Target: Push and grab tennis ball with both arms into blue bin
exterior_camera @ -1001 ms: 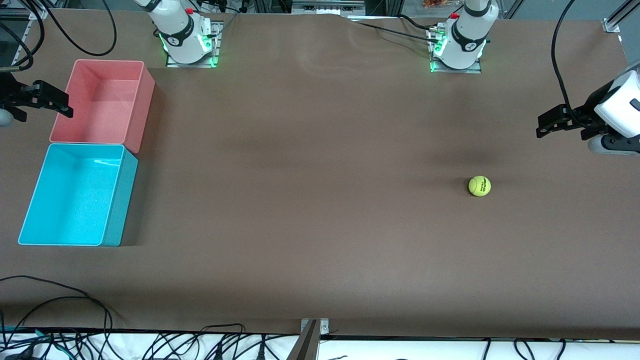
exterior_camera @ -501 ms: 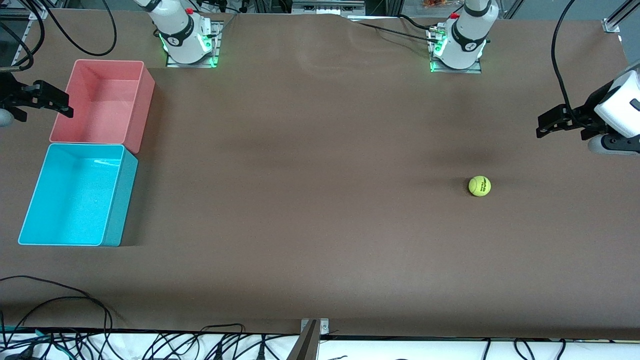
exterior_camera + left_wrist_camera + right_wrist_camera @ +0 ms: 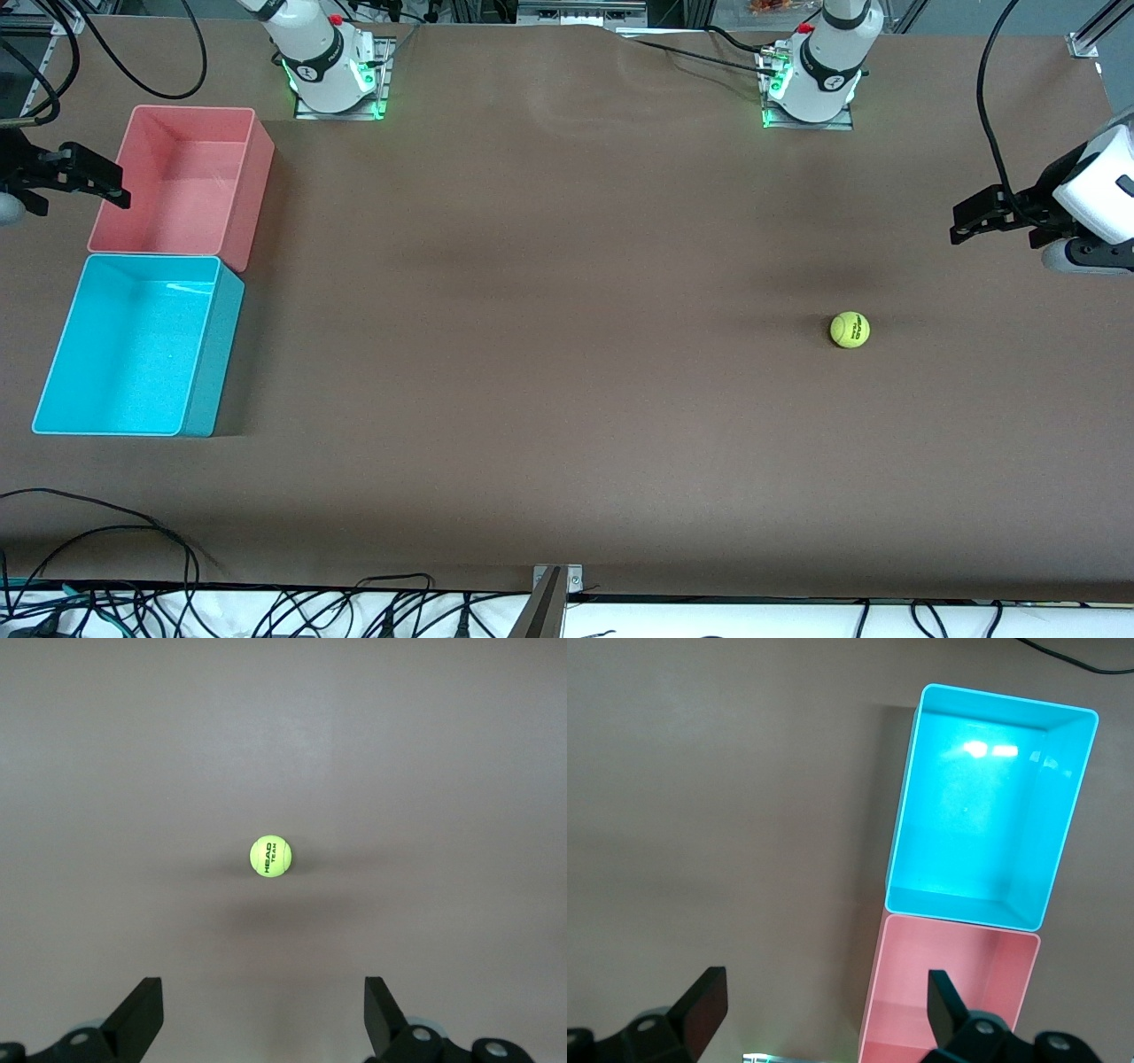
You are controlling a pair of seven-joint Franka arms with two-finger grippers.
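The tennis ball (image 3: pixel 850 330) lies alone on the brown table toward the left arm's end; it shows yellow-green with dark lettering in the left wrist view (image 3: pixel 271 856). My left gripper (image 3: pixel 957 224) hangs open over the table's end, apart from the ball, with nothing between its fingers (image 3: pixel 264 1010). The blue bin (image 3: pixel 124 350) stands empty at the right arm's end. My right gripper (image 3: pixel 122 188) hovers open beside the pink bin's outer wall, holding nothing (image 3: pixel 824 1005). The blue bin (image 3: pixel 983 806) fills much of the right wrist view.
A pink bin (image 3: pixel 182 182), also empty, touches the blue bin, farther from the front camera; it also shows in the right wrist view (image 3: pixel 957 992). Both arm bases (image 3: pixel 332 75) (image 3: pixel 811 84) stand along the table's edge farthest from the front camera. Cables (image 3: pixel 133 567) trail along the nearest edge.
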